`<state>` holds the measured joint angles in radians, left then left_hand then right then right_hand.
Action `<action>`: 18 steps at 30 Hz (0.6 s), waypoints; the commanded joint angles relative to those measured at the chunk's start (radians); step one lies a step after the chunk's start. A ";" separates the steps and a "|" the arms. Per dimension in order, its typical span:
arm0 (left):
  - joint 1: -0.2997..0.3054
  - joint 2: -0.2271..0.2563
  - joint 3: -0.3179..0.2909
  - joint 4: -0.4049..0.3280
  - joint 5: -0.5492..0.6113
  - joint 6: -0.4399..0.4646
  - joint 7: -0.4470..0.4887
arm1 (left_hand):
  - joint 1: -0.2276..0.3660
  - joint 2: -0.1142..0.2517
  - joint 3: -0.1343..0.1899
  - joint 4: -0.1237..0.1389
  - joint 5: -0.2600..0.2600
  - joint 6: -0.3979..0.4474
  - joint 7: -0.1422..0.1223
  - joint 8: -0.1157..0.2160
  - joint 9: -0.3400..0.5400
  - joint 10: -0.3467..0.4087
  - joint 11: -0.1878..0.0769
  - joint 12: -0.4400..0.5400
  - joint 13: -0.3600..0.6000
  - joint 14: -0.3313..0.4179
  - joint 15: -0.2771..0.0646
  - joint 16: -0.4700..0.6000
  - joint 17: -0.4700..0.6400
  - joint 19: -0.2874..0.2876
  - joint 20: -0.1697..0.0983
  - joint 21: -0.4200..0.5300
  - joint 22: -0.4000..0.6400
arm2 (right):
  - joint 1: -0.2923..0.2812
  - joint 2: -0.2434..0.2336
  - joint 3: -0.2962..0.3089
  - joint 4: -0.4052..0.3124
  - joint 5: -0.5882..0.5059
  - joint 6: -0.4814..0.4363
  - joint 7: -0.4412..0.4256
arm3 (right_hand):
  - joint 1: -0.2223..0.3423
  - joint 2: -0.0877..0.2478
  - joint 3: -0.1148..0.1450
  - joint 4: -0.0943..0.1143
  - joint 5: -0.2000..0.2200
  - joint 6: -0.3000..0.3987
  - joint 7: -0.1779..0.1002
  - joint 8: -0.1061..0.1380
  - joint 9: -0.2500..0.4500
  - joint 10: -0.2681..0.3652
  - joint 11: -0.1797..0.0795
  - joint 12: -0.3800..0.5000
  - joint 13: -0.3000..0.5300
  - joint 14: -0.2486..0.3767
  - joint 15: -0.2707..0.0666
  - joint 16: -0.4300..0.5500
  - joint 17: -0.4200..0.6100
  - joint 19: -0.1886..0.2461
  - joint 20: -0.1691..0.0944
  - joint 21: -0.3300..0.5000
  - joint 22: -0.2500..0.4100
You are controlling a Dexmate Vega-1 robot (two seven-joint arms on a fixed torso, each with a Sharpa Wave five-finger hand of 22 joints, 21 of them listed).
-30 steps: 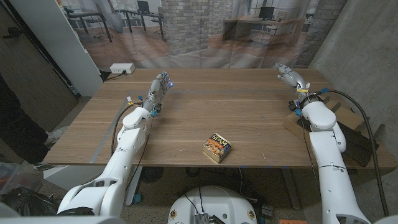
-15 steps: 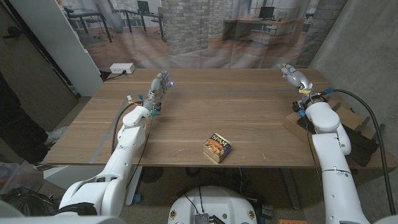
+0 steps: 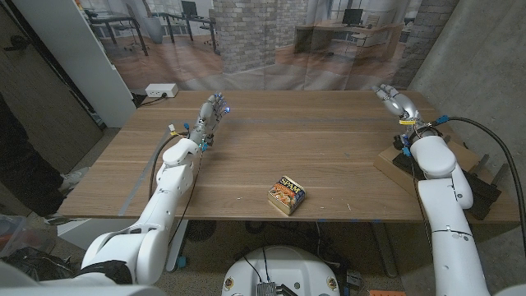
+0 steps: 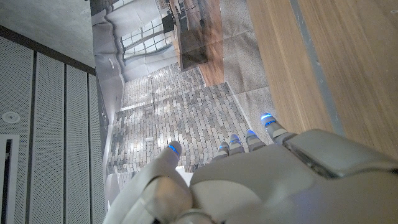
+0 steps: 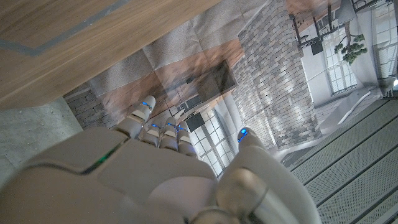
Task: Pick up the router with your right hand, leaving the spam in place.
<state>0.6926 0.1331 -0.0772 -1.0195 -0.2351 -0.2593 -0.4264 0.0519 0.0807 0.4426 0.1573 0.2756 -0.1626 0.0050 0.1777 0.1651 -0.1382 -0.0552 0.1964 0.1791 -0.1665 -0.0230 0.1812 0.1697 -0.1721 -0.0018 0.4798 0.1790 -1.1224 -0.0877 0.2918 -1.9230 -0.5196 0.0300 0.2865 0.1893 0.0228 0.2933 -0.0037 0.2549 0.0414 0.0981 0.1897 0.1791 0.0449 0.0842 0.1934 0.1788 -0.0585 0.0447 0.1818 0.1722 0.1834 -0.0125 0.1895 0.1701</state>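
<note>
At the far right corner of the wooden surface (image 3: 329,140), the right hand (image 3: 393,100) hovers with its fingers extended and apart, holding nothing; the right wrist view confirms an empty right hand (image 5: 155,174). The left hand (image 3: 210,113) stands over the far left part of the surface, fingers likewise extended and empty, as the left wrist view of the left hand (image 4: 249,180) also indicates.

Step in hand, as a judgement: the pick-up has not yet begun, and the right hand is not yet at any object.

No router can be identified with certainty. Candidates:
- a small white rectangular box (image 3: 161,90) beyond the far left corner, well apart from the right hand;
- a dark flat object (image 3: 485,196) on a brown cardboard piece (image 3: 386,161) at the right edge, largely hidden by the right arm.

Neither shows antennas or markings clearly enough to tell.

The blue-and-yellow rectangular spam tin (image 3: 287,194) lies near the front edge, at the middle, well apart from both hands.

The next move calls for locating the router, then bringing the right hand over it with the fingers apart, on a path clear of the spam tin.
</note>
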 commanded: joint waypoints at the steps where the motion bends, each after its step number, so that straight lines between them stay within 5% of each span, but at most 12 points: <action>1: -0.027 -0.008 -0.008 0.041 0.012 -0.014 -0.017 | -0.003 0.052 -0.003 0.001 0.005 -0.002 0.000 0.003 0.005 -0.002 0.003 0.005 0.004 -0.096 0.001 0.004 0.005 -0.031 0.003 -0.006 0.005 | -0.029 0.006 0.012 -0.054 -0.073 -0.029 -0.017 | 0.016 0.001 0.005 -0.008 0.006 0.005 0.001 0.009 0.004 0.008 0.005 0.004 0.006 0.002 0.001 0.005 0.003 0.009 0.000 0.007 0.001; 18: -0.063 -0.018 -0.023 0.100 0.029 -0.036 -0.041 | -0.004 0.052 -0.004 0.001 0.006 -0.003 -0.001 0.002 0.005 -0.002 0.002 0.005 0.004 -0.096 0.001 0.003 0.005 -0.029 0.003 -0.009 0.005 | -0.072 0.033 0.034 -0.119 -0.141 -0.066 -0.032 | 0.029 0.005 0.008 -0.020 0.007 0.007 -0.001 0.008 0.004 0.009 0.003 0.003 0.006 0.005 -0.001 0.005 0.003 0.011 0.000 0.006 0.001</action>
<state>0.6536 0.1220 -0.0903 -0.9588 -0.2172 -0.2812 -0.4513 0.0519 0.0807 0.4407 0.1591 0.2756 -0.1626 0.0051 0.1777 0.1650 -0.1382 -0.0552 0.1964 0.1791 -0.1665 -0.0230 0.1812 0.1697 -0.1721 -0.0019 0.4731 0.1789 -1.1672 -0.0719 0.3096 -1.9998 -0.6163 -0.0109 0.2641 0.2064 0.0236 0.2955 -0.0166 0.2548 0.0448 0.0946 0.1897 0.1790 0.0448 0.0841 0.1934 0.1788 -0.0586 0.0446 0.1817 0.1724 0.1833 -0.0125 0.1895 0.1674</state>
